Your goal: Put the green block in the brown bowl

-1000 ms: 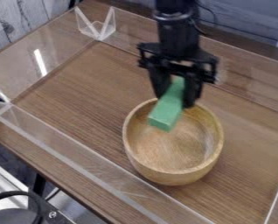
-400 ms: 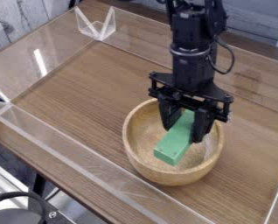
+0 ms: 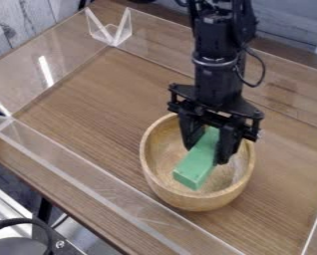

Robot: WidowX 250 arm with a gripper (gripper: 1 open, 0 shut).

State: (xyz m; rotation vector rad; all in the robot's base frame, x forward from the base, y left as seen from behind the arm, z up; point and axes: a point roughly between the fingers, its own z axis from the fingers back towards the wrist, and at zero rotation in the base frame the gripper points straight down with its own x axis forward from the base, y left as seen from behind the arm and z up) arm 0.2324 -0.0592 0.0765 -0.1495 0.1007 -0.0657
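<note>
Since a second ago the end effector (image 3: 210, 149), pinching the green block (image 3: 197, 162), has dropped into the brown bowl (image 3: 162, 184).

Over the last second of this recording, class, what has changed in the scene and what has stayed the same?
The gripper carried the green block from above the far rim of the brown bowl down into its hollow, shifting toward the camera. The block's lower end now sits low inside the bowl; whether it touches the bottom is unclear. The block is not released. The bowl, the wooden table and the clear barrier stayed put.
</note>
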